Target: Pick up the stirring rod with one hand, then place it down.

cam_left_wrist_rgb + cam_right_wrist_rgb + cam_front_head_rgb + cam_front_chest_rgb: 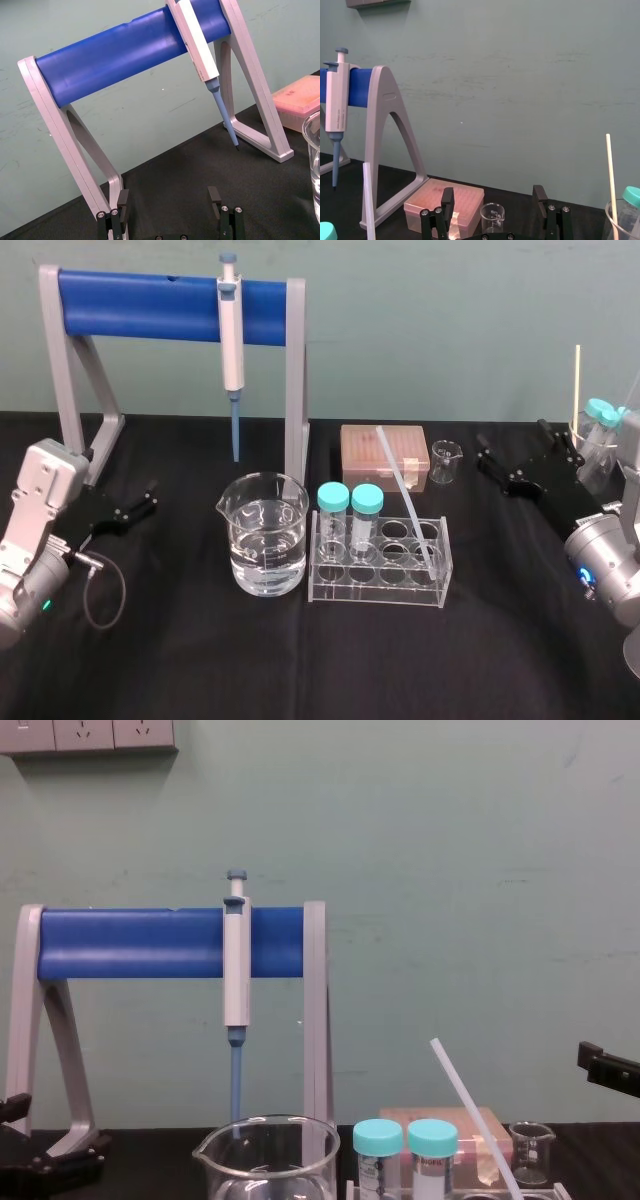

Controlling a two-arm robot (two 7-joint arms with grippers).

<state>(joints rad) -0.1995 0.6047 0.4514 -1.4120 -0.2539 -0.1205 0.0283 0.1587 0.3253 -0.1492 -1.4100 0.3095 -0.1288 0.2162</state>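
The stirring rod (407,494) is a long white translucent rod that leans in the clear test tube rack (380,580), its top slanting back over the pink tip box (385,457). The chest view shows the stirring rod (475,1118) tilted, and the right wrist view shows the stirring rod (368,200) at its edge. My right gripper (511,434) stands open at the right of the table, apart from the rod, with nothing between its fingers (447,198). My left gripper (152,497) rests open at the far left near the stand's foot; its fingers (122,204) hold nothing.
A large beaker of water (264,533) stands left of the rack, which holds two teal-capped tubes (349,515). A grey pipette (231,335) hangs on the blue-barred stand (150,305). A small beaker (445,461) sits beside the tip box. A flask with a thin stick (577,390) stands far right.
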